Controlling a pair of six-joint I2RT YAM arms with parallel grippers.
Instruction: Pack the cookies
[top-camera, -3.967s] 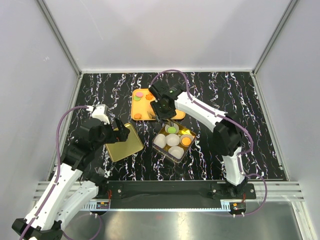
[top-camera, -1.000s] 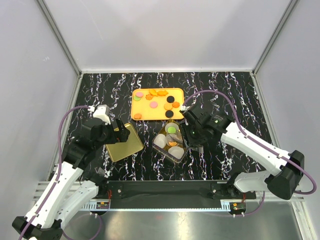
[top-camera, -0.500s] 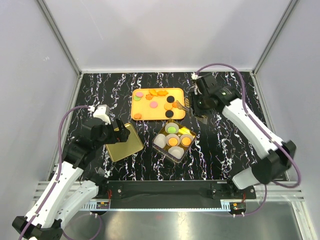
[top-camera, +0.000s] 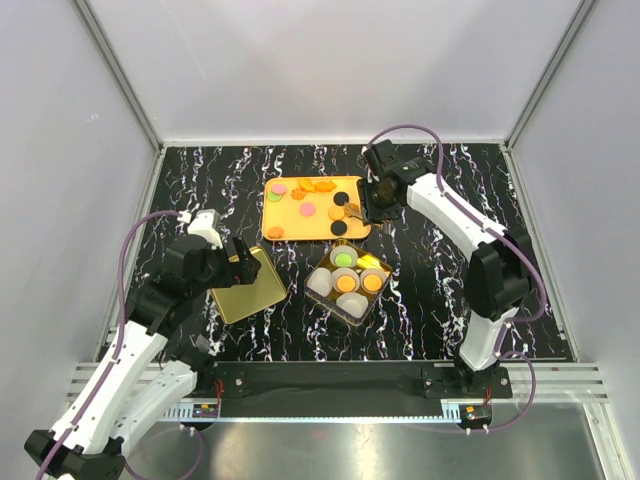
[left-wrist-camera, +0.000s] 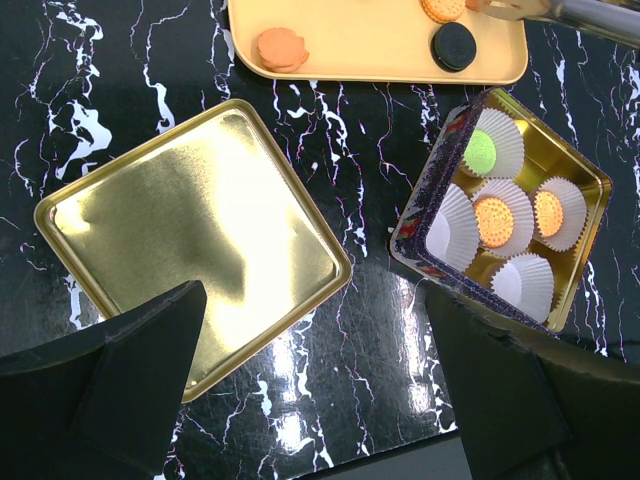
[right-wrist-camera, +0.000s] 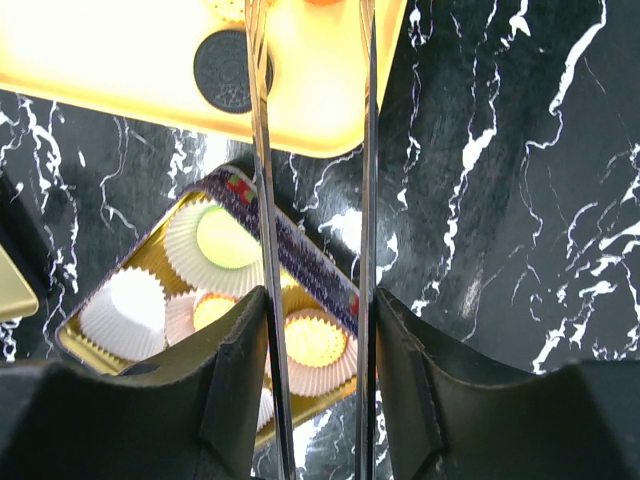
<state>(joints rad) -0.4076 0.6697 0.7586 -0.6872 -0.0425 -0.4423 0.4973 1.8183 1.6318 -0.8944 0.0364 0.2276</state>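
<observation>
Right pincer (top-camera: 355, 211) hangs over the right end of the orange tray (top-camera: 300, 228), blades somewhat apart, grip unclear; cookies (top-camera: 307, 209) lie on the tray just left of its tips, nearest this arm.

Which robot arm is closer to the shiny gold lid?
The left. The left fingers hover right at the gold lid's near edge. The right fingers are farther away, reaching over the orange tray's right end.

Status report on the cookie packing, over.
Left gripper open, empty, above the gold lid. Right gripper grips tongs at the tray cookies. Tin: three cups filled, two empty. Nothing blocking.
</observation>
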